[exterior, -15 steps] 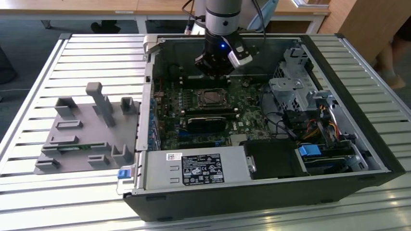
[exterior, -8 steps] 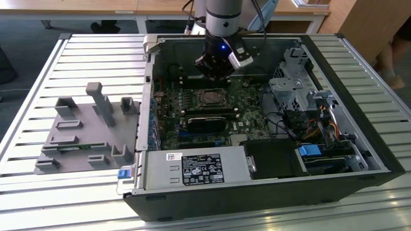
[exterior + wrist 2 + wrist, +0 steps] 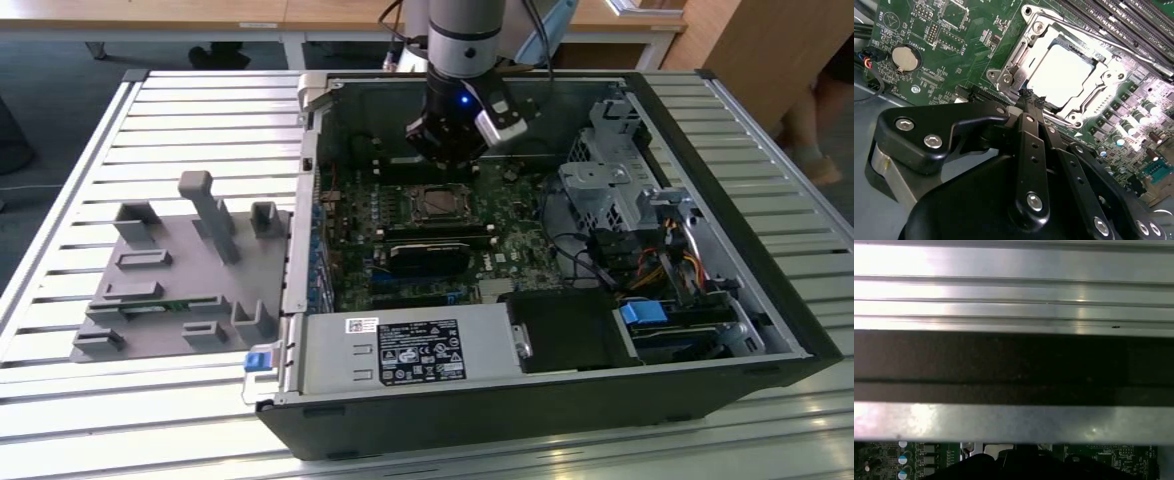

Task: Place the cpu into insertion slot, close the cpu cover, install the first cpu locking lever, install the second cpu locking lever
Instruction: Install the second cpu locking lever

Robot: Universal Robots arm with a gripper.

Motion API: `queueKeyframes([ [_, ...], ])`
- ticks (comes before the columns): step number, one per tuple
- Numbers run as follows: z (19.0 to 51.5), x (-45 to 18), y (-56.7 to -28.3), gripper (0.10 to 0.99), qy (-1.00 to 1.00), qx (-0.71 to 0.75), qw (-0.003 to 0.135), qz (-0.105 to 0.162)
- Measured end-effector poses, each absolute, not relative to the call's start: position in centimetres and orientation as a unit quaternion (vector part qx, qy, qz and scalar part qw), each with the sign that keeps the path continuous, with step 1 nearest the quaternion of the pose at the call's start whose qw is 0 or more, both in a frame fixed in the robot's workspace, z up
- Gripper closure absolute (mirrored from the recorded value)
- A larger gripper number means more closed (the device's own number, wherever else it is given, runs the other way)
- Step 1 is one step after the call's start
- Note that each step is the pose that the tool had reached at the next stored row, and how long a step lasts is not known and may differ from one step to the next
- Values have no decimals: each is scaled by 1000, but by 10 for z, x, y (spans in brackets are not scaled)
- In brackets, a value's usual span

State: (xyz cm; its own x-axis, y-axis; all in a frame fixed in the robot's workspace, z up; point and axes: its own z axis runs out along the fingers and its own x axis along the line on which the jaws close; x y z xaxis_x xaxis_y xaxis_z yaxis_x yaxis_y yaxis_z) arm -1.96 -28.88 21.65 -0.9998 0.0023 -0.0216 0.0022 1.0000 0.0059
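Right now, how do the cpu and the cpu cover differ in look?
In the second wrist view the cpu is a plain flat square with a bright top, while the cpu cover is a silver metal frame with an open middle. The cpu cover lies closed around the cpu's edges. Both are metallic and square.

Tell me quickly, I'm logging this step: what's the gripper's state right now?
Gripper: shut, holding nothing, its tips at the edge of the cpu cover.
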Motion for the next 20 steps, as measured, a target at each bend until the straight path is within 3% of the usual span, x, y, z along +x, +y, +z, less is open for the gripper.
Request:
queueKeyframes([
  [20, 217, -19, -307, 980, 1000, 1, 11, 3],
])
